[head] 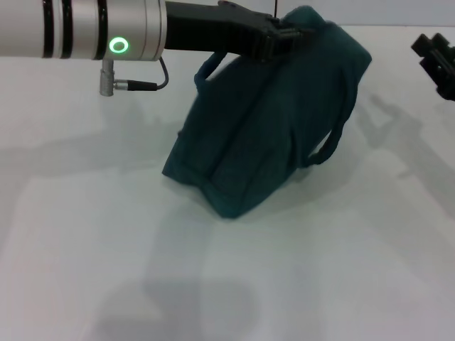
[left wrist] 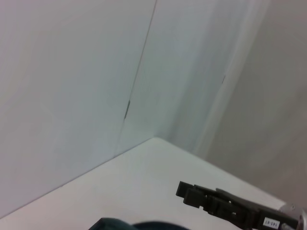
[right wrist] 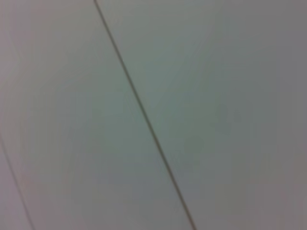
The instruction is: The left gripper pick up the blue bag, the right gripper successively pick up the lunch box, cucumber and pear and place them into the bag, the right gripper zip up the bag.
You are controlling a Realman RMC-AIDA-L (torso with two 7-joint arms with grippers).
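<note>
The blue bag (head: 263, 128) stands tilted on the white table (head: 106, 249), its base toward the front and its top leaning back to the right. My left gripper (head: 279, 37) reaches in from the upper left and is shut on the bag's top edge. One loop handle (head: 328, 148) hangs on the bag's right side. A sliver of the blue bag (left wrist: 125, 224) shows in the left wrist view. My right gripper (head: 435, 60) hovers apart from the bag at the far right edge, and the left wrist view also catches the right gripper (left wrist: 188, 194). The lunch box, cucumber and pear are out of view.
The table's far corner (left wrist: 154, 140) meets pale wall panels with a dark seam (right wrist: 139, 105). A cable (head: 146, 84) hangs under the left arm's silver section.
</note>
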